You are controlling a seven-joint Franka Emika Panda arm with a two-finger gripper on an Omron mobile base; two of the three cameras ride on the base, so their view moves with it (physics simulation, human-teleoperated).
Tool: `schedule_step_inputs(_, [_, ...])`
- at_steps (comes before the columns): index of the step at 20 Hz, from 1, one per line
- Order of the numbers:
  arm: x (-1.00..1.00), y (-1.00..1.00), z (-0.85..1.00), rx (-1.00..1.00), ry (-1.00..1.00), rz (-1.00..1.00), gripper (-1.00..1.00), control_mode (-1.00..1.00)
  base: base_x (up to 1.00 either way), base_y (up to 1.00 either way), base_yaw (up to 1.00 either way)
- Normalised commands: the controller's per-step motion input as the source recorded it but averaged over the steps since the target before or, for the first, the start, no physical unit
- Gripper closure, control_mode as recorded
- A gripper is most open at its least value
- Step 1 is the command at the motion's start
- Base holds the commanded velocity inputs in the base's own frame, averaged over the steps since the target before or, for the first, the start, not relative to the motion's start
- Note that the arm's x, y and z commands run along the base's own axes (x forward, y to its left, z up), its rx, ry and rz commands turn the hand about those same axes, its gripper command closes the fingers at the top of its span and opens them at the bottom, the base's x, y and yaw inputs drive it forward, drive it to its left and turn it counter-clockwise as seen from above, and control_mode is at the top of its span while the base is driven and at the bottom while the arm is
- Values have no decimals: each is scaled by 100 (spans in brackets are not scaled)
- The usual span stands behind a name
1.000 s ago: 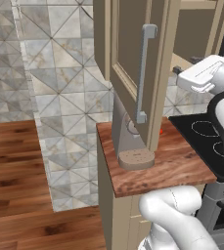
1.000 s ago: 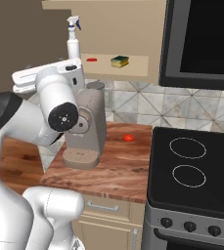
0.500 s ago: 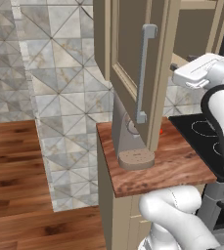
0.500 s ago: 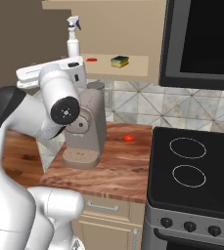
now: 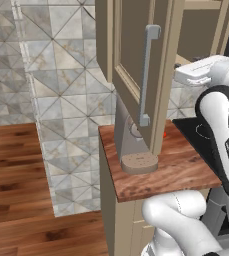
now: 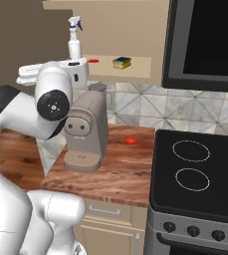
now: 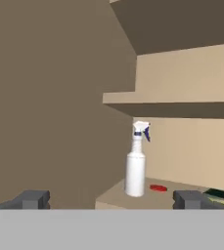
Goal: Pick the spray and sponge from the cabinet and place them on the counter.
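Note:
The spray (image 7: 135, 167) stands upright on the cabinet's lower shelf (image 7: 147, 197), a white bottle with a blue-tipped nozzle, straight ahead of my gripper (image 7: 112, 200) and some way off. The two fingertips (image 7: 33, 199) are wide apart, open, with nothing between them. The green-and-yellow sponge (image 7: 220, 196) lies flat further right on the same shelf. From the right base view the spray (image 6: 74, 44) and sponge (image 6: 121, 63) sit above the wood counter (image 6: 128, 167), and my white hand is just below and left of the spray. The cabinet door (image 5: 131, 55) hangs open.
A small red thing (image 7: 157, 187) lies on the shelf between spray and sponge. The grey coffee machine (image 6: 88, 132) stands on the counter under the cabinet, a red-orange thing (image 6: 130, 141) beside it. The black stovetop (image 6: 200, 169) and a dark microwave (image 6: 205, 40) are to the right.
My arm has lifted the hand slightly up and toward the open cabinet. Spray, sponge and door have not moved.

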Motion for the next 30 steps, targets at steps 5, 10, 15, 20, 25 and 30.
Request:
schedule_step_inputs(5, [1,-9,13,0,12,-12,-100,-100,0,0,0])
schedule_step_inputs(10, [0,-12,7,0,12,-14,-100,-100,0,0,0])
schedule_step_inputs(15, [2,-14,1,-1,14,-15,-100,-100,0,0,0])
schedule_step_inputs(20, [4,-17,0,-2,16,-15,-100,-100,0,0,0])
schedule_step_inputs(25, [4,-19,0,-2,15,-14,-100,-100,0,0,0])
schedule_step_inputs(30, [4,-18,-1,-1,10,-13,-100,-100,0,0,0])
